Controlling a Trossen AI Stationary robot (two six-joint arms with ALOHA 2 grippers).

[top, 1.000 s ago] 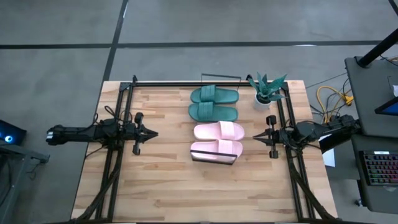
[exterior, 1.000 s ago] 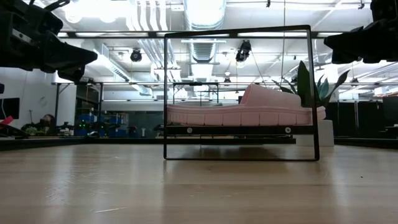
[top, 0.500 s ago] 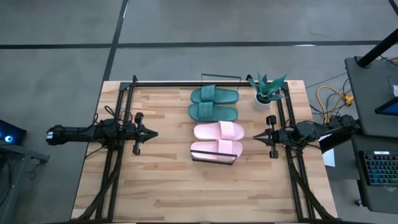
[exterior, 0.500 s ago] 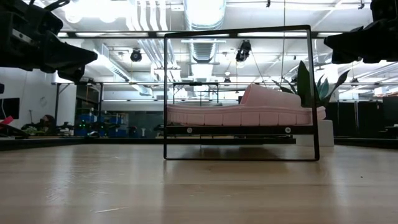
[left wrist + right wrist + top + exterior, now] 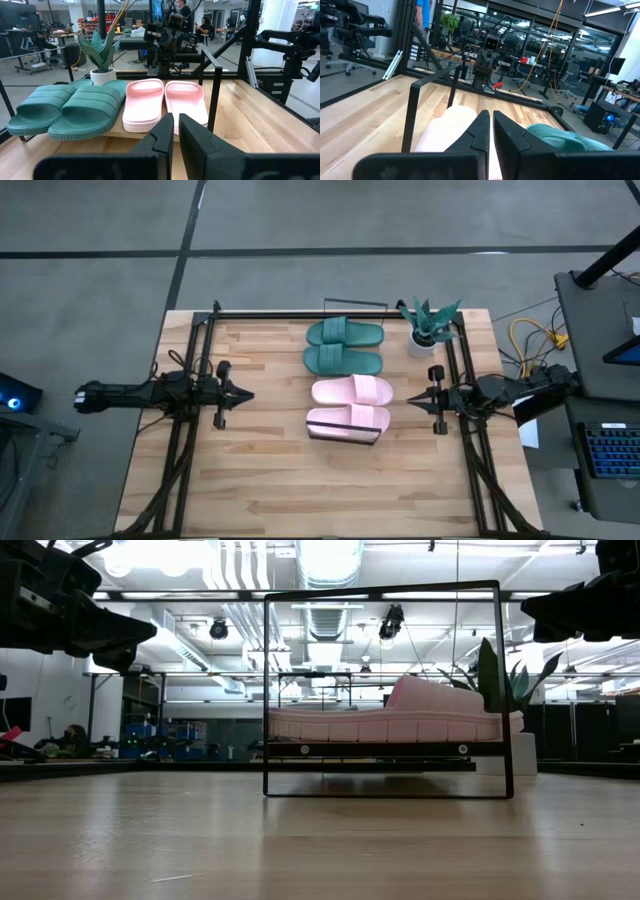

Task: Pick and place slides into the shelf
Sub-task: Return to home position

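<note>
All four slides now lie on the shelf [image 5: 380, 749], side by side on its wood plank. The two teal slides [image 5: 344, 347] are at the far end, next to the potted plant [image 5: 428, 325], and the two pink slides [image 5: 350, 405] are at the near end. No slide is seen on the table [image 5: 260, 470] itself, so I judge the placing work as finished. Nothing is left to do; the arms are already still in their rest pose. The left gripper [image 5: 240, 393] is at the left of the shelf and the right gripper [image 5: 412, 401] at its right. Both are apart from the shelf, point toward it and carry nothing. In each wrist view the two dark fingers stand closed together with only a thin slit between them; whether they fully touch is hard to say. In the low view only one pink slide is visible, raised on the plank inside the black wire frame.
</note>
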